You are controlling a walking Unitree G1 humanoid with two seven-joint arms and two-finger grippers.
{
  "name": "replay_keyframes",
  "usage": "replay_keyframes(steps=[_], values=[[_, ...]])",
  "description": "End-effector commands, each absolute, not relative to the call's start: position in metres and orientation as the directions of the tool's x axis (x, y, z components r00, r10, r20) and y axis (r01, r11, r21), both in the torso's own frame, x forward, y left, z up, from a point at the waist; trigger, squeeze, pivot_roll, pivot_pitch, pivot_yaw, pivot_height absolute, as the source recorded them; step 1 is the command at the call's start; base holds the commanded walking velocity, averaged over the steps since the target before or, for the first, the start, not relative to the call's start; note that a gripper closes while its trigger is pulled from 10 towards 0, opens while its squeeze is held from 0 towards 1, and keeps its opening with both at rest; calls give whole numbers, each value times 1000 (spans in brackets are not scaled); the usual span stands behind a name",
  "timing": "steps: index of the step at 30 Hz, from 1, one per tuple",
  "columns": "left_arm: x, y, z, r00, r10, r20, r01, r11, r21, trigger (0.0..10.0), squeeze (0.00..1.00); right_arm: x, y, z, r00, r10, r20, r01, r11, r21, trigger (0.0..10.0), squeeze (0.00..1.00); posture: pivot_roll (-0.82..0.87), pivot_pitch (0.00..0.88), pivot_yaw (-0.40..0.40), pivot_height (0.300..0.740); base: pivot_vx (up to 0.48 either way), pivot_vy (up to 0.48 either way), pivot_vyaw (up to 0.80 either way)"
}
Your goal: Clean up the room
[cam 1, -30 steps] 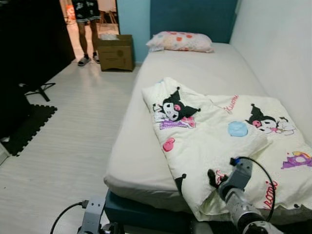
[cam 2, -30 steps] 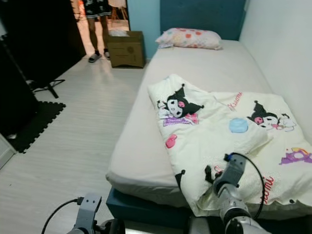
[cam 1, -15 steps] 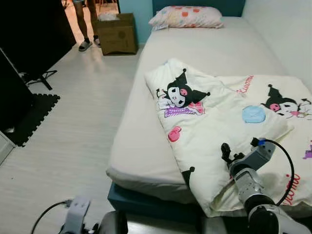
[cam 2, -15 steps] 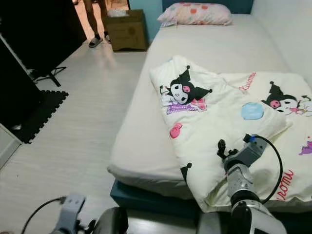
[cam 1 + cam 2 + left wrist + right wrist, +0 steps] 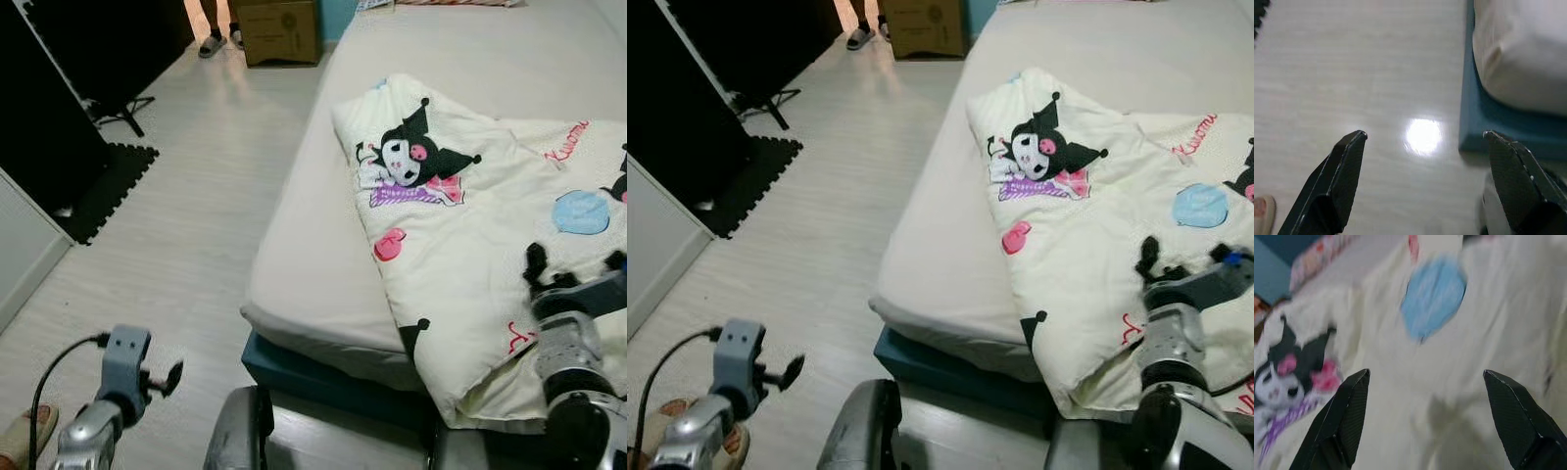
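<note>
Blanket (image 5: pixel 470 225), cream with cartoon prints, lies rumpled on bed (image 5: pixel 313 255); both grippers' fingers spread.

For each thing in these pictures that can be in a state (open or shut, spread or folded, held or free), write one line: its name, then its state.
blanket: folded back and rumpled on the bed, one edge hanging over the side, not held.
right gripper: open, over the blanket.
left gripper: open, holding nothing, above the floor beside the bed.
cardboard box: on the floor by the bed; cannot tell if open or shut.
</note>
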State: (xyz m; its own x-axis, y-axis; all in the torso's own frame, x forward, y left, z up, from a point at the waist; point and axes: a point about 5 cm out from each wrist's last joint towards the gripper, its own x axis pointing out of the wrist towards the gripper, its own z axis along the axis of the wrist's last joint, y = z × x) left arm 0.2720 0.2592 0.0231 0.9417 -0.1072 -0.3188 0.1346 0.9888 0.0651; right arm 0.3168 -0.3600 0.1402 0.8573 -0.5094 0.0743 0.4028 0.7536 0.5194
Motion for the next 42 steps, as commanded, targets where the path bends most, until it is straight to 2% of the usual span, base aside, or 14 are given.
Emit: replay_keyframes(steps=[1,2,5,7,8,12,15,18,21,26,32,34,38,42], values=[[273,256,27,949,-122,-292,142,989,48,10000,0,304,-373,130,804,-594,-27,559,738,378,10000,0,269,271,109,522,0,0,0],[277,253,32,954,-135,-268,153,987,47,10000,0,295,-383,125,751,-655,-81,651,715,254,10000,0,269,271,109,522,0,0,0],[281,249,38,959,-155,-237,172,984,49,10000,0,284,-392,117,705,-700,-114,703,671,236,10000,0,275,279,113,522,0,0,0],[282,248,40,959,-165,-229,180,982,48,10000,0,281,-393,114,706,-698,-121,700,661,271,10000,0,280,282,115,522,0,0,0],[281,246,43,958,-188,-217,203,978,53,10000,0,276,-391,101,707,-686,-169,693,628,353,10000,0,285,289,123,522,0,0,0],[281,245,45,956,-202,-214,218,974,54,10000,0,274,-383,88,721,-660,-210,679,614,402,10000,0,292,289,130,522,0,0,0],[280,244,46,955,-207,-213,223,974,51,10000,0,278,-373,81,757,-614,-225,637,615,464,10000,0,292,289,131,522,0,0,0],[280,241,47,953,-216,-215,231,972,47,10000,0,290,-358,84,824,-541,-171,532,632,564,10000,0,289,283,133,522,0,0,0],[280,238,46,950,-222,-219,236,971,40,10000,0,295,-357,92,850,-519,-86,440,611,658,10000,0,284,281,133,522,0,0,0],[279,231,44,947,-233,-223,244,970,22,10000,0,296,-364,106,850,-526,26,326,565,758,10000,0,274,280,129,522,0,0,0],[279,224,41,943,-242,-227,250,968,5,10000,0,302,-358,113,883,-455,119,191,579,793,10000,0,257,274,119,522,0,0,0],[279,220,40,942,-245,-229,252,968,1,10000,0,309,-344,111,923,-366,117,159,642,750,10000,0,254,276,114,522,0,0,0],[279,219,40,942,-248,-228,254,967,-3,10000,0,314,-332,107,947,-305,105,134,667,733,10000,0,256,276,113,522,0,0,0],[278,217,40,941,-251,-228,256,967,-8,10000,0,318,-319,102,955,-266,129,60,602,796,10000,0,257,272,113,522,0,0,0]])
